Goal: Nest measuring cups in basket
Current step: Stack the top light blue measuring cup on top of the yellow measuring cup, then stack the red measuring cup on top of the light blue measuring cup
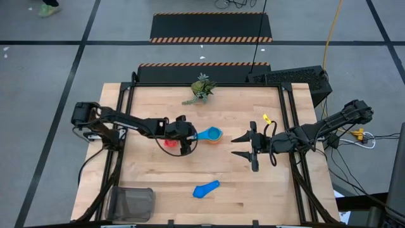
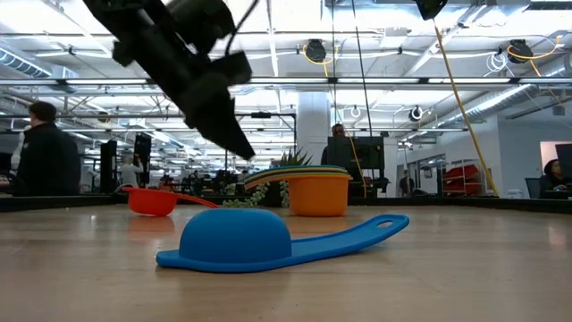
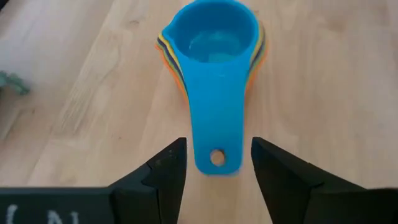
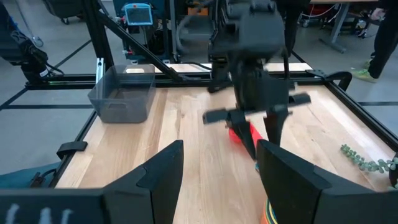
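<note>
Near counter edge: blue cup upside down, basket at corner, nothing visible inside. Mid-counter: left hand spread, astride handle of stacked cups; red cup beside. Light, rigid, probably slippery plastic; best gripped at handle. Right hand spread, idle.

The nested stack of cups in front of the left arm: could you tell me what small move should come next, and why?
Probably ease the left tool back, away from the light blue cup's handle: its open fingers straddle the handle's end without touching it.
</note>
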